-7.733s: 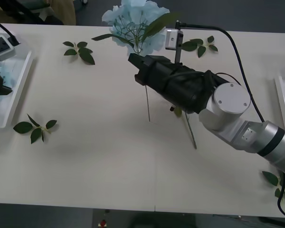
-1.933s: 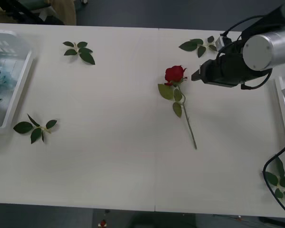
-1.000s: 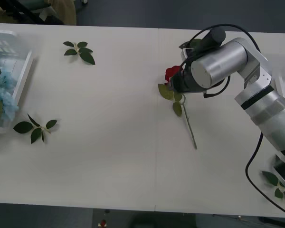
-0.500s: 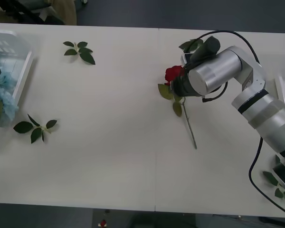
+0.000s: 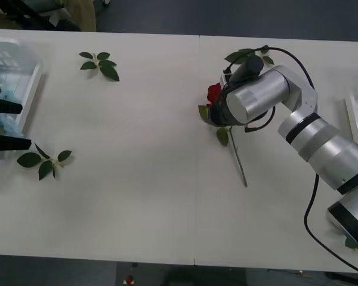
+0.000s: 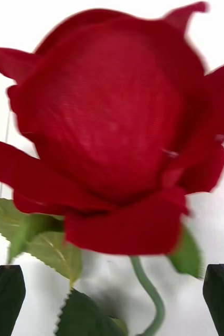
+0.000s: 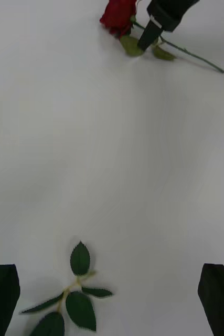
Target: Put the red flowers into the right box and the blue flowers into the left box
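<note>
One deep red artificial rose [image 5: 214, 93] on a thin green stem [image 5: 238, 158] with leaves lies flat near the middle of the white table [image 5: 137, 179], bloom toward the far edge, stem trailing toward the robot. Right gripper [image 6: 112, 299], black-fingered, is lowered over the bloom with its fingers spread wide on either side of the stem just below the petals, nothing clasped between them. Left gripper [image 7: 112, 299], fingers likewise spread and holding nothing, hovers at the table's left edge beside the white translucent plastic tray [image 5: 25, 101], above a loose green leaf sprig [image 5: 43, 161]; a second sprig [image 5: 100, 63] lies farther back.
</note>
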You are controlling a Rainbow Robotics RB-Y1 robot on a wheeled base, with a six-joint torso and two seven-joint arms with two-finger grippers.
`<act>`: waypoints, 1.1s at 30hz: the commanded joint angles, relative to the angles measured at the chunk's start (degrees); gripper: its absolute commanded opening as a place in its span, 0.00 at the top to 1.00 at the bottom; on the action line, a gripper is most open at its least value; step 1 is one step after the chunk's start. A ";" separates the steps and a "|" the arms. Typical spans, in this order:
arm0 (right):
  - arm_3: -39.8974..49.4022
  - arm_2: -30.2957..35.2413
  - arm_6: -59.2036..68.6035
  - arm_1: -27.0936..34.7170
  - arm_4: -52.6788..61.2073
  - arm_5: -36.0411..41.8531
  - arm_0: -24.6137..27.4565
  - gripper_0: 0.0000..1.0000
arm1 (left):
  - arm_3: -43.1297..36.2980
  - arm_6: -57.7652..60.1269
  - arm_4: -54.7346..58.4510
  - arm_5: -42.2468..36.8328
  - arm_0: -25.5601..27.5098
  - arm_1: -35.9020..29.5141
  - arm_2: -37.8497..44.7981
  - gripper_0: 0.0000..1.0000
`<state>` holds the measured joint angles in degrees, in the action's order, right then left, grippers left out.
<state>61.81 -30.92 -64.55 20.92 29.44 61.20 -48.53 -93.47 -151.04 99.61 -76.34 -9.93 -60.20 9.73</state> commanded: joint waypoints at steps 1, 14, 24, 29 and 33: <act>-0.46 0.42 -0.05 -1.06 0.53 -0.65 -2.89 0.00 | 1.01 1.45 0.06 3.21 -4.48 5.80 -1.46 0.00; -3.80 -3.18 -0.41 -1.59 -0.35 -4.16 -3.24 0.00 | 4.08 4.70 -18.66 2.24 -14.15 26.63 -1.73 0.00; -4.94 -3.80 -0.84 -2.11 -0.53 -5.04 -3.32 0.09 | 2.77 13.84 -21.92 -3.47 -16.44 35.86 1.44 0.00; -5.20 -3.98 -0.84 -2.29 -0.70 -5.13 -3.41 0.62 | 2.06 13.76 -19.37 -5.58 -18.37 36.12 1.44 0.00; -5.12 -3.98 -0.84 -2.38 -0.97 -5.13 -3.41 0.92 | -0.40 13.23 -17.96 -5.58 -18.28 37.26 0.82 0.00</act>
<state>56.45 -35.35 -64.57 20.26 28.96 56.69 -50.43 -89.94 -136.35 81.12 -81.79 -26.91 -22.91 11.18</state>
